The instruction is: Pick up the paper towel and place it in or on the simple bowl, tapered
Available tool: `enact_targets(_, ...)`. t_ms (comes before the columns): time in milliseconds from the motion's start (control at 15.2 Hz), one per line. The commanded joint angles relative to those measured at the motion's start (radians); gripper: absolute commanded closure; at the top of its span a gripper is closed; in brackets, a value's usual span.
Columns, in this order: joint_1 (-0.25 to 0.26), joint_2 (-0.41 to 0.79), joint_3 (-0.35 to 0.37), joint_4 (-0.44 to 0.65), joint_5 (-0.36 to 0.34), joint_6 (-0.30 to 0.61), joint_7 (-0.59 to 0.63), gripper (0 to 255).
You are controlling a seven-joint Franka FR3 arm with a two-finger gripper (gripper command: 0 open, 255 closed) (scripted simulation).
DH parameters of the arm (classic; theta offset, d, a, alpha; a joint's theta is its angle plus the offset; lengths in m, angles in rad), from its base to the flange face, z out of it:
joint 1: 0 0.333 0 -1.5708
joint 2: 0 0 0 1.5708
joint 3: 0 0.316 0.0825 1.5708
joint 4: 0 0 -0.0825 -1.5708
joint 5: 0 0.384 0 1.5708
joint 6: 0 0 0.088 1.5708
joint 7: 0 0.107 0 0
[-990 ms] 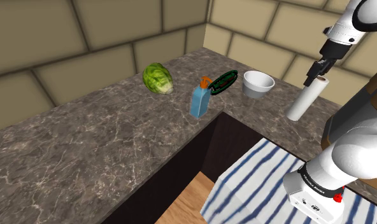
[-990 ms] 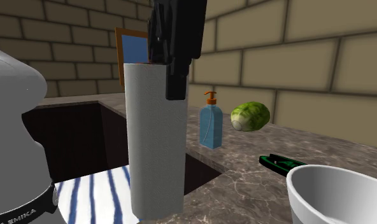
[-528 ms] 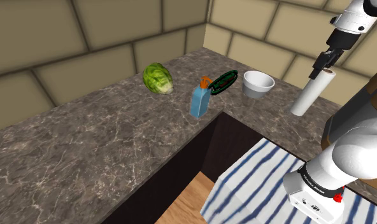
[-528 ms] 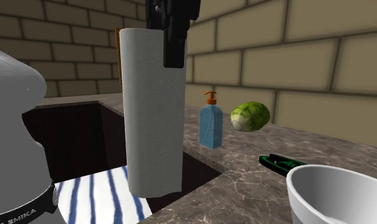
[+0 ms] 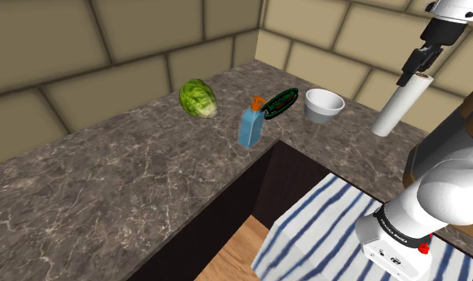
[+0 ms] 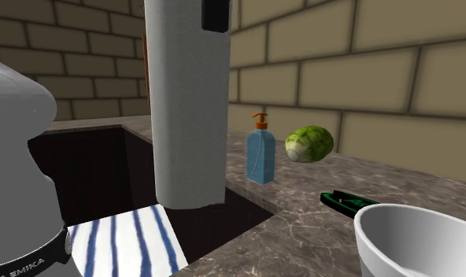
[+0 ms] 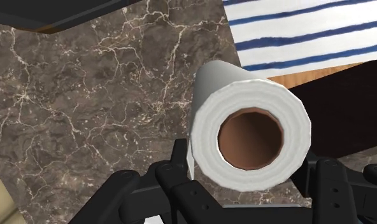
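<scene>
Shoulder view: a dark veined counter (image 5: 107,184) runs along the brick walls and wraps around a sunken recess. In that recess, to the near right, lies a white cloth with blue stripes (image 5: 323,223). The paper towel (image 5: 393,108), a white roll with a brown core, hangs in the air at the far right, tilted, its lower end clear of the counter. It is to the right of the white tapered bowl (image 5: 323,104) and apart from it. The bowl stands on the counter near the far corner. A green lettuce (image 5: 198,97) sits further left, and a blue soap bottle (image 5: 250,126) with an orange pump stands at the recess edge. A dark green flat object (image 5: 280,101) lies between bottle and bowl. The black pincer (image 5: 409,76) is clamped on the roll's upper end; in the wrist view its fingers press the roll from both sides.
</scene>
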Motion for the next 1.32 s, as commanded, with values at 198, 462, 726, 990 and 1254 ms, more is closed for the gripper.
enact_targets(198, 0.044, 0.168, -0.04, 0.15, 0.022, 0.022, -0.025, 255)
enact_targets(462, 0.084, 0.337, -0.088, 0.307, 0.057, 0.034, -0.062, 255)
enact_targets(726, 0.115, 0.513, -0.142, 0.486, 0.113, 0.024, -0.115, 255)
enact_targets(990, 0.125, 0.708, -0.201, 0.695, 0.197, -0.012, -0.183, 255)
enact_targets(1254, 0.089, 0.932, -0.251, 0.954, 0.318, -0.087, -0.261, 255)
